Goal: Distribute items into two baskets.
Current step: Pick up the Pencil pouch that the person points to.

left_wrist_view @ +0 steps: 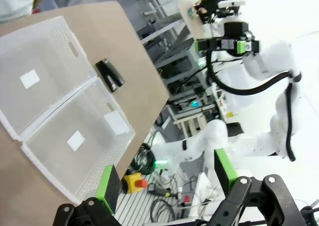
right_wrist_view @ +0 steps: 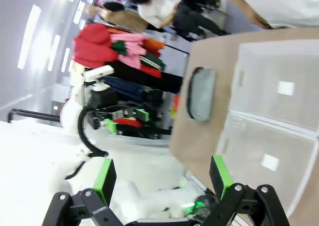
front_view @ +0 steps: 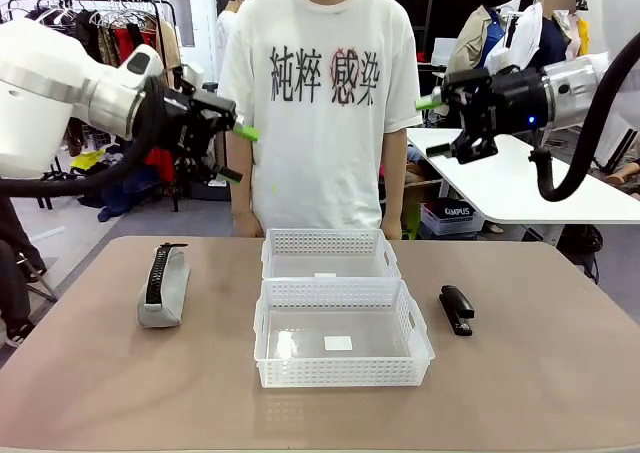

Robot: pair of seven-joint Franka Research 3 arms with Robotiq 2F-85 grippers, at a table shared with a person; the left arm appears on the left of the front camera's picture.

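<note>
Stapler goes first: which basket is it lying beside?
The near basket, on the robot's side; the stapler lies right of it. The far basket sits nearer the person.

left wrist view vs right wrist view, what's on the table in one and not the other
Left wrist view: the black stapler lies on the table beside the two baskets. Right wrist view: the grey pouch lies on the table beside them. Both: the two baskets, set edge to edge, each empty except for a white label on its bottom.
</note>
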